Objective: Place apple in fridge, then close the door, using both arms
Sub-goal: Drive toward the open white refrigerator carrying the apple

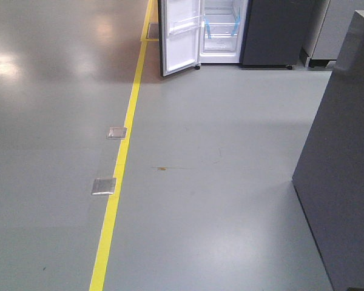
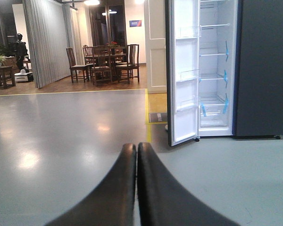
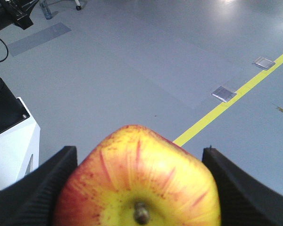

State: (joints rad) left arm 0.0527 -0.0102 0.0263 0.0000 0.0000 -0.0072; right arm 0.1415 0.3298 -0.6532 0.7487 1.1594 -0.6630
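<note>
Apple, one, clamped in right gripper; left gripper pressed together; one door open.

Test lab: yellow floor tape, mock dining set

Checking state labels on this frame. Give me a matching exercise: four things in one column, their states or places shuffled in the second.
Things
1. apple
2. door
3. left gripper
4. yellow floor line

States or places
A. swung open, white inner side showing
B. shut, nothing between the jaws
C. held between the jaws of the right gripper
D. runs past two metal floor plates

Pairs: 1-C, 2-A, 3-B, 4-D
</note>
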